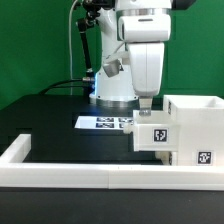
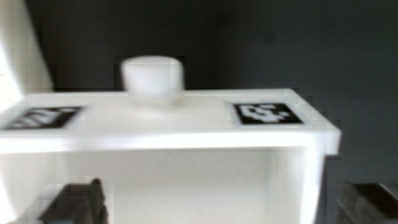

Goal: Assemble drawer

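A small white drawer tray sticks partly out of the upper slot of the tall open-faced casing, on the casing's side toward the exterior view's left. The tray carries a square marker, and the casing carries one too. My gripper hangs straight above the tray, fingertips just at its top. In the wrist view the tray shows its round knob and two markers. My gripper is open. A second tray is closed below the first.
A low white border wall runs along the front of the table and up the exterior view's left side. The marker board lies flat behind the tray, near the robot's base. A black cable hangs at the back.
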Motion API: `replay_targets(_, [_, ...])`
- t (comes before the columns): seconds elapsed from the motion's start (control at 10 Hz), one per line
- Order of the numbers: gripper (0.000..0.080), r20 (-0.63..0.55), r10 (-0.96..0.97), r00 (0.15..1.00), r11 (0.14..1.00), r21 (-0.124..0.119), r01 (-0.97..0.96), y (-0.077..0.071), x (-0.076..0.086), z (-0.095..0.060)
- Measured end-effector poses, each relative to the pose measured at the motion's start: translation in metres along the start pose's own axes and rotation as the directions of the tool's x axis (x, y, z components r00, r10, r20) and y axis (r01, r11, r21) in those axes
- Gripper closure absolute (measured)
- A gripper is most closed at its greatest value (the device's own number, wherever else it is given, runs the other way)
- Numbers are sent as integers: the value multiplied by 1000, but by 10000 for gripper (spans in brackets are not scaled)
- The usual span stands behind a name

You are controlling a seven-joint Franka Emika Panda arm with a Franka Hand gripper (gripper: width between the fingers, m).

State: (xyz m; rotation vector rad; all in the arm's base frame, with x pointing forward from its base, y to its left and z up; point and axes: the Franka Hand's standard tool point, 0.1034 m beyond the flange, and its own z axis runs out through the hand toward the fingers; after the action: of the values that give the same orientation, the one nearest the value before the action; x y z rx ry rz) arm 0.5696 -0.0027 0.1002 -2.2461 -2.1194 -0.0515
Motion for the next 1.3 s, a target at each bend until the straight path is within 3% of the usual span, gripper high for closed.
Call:
replay_targets(0.2, [151, 4, -39, 999, 999, 8, 39, 7, -18, -7])
replay_targets(0.6, [151, -5, -43, 999, 999, 18, 43, 4, -22, -2])
replay_targets(0.8, [151, -37, -62, 997, 997, 37, 63, 4, -28, 14])
replay_targets(0.9, [151, -93, -73, 993, 996, 36, 77, 6, -32, 19])
replay_targets(1.3, [151, -214, -22, 977, 998, 57, 35, 2, -29, 37])
